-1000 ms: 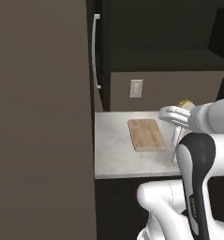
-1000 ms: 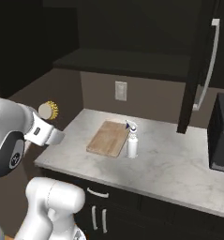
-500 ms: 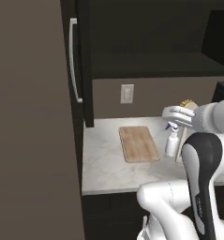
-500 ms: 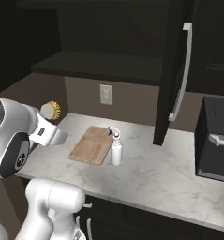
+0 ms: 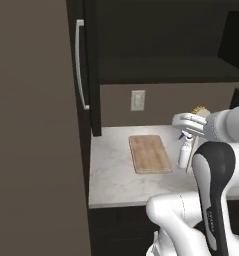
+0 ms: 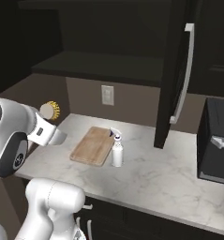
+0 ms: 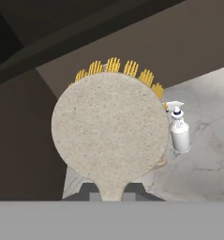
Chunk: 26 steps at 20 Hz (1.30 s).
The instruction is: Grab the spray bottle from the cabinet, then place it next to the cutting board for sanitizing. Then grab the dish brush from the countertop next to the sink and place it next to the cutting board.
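left base view: from behind the arm on its left, looking forward and down at the cutting board (image 5: 150, 153) from mid range.
right base view: from behind on the right, facing the same cutting board (image 6: 92, 146), similar range.
shared: both show the cutting board, the spray bottle (image 5: 184, 152) (image 6: 116, 151) beside it and the countertop (image 5: 111, 175) (image 6: 169, 168).
hand view: very near the dish brush (image 7: 111, 131), whose round head hides most of the scene; the spray bottle (image 7: 180, 131) and countertop (image 7: 207, 154) lie beyond.

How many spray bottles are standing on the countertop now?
1. The spray bottle stands upright on the countertop, just beside the cutting board, on the side toward the dark appliance. More could be hidden inside the dark cabinet recesses.
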Motion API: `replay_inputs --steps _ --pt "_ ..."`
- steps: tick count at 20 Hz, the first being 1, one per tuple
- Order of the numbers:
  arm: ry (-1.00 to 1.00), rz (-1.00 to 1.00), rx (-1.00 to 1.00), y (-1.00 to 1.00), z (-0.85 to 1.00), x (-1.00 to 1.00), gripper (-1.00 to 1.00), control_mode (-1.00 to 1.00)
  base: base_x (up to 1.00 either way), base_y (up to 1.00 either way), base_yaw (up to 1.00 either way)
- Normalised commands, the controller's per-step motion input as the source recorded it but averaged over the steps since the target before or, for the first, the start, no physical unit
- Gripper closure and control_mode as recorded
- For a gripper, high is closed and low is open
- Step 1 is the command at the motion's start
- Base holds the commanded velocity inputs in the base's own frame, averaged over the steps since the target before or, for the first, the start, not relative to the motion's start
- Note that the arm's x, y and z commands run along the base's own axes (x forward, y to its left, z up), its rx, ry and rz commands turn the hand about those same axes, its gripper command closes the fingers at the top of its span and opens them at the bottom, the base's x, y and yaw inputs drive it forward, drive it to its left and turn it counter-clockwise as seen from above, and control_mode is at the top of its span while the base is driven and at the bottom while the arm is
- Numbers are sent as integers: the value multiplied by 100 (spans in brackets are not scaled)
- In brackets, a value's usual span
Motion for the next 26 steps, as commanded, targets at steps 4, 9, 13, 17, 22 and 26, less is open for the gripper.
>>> replay_inputs --steps 4,9,13,17,22,26 --pt "0 0 0 0 0 0 100 100 21 4 12" --pt "0 0 -6 19 -6 24 100 -100 10 11 3" --pt "0 -1 0 62 -75 96 100 -100 0 0 0" --pt "11 0 -1 34 -100 100 100 -100 0 0 0" --pt "18 1 0 7 -93 100 100 -100 0 0 0" --pt "32 6 0 9 -63 100 100 -100 0 0 0"
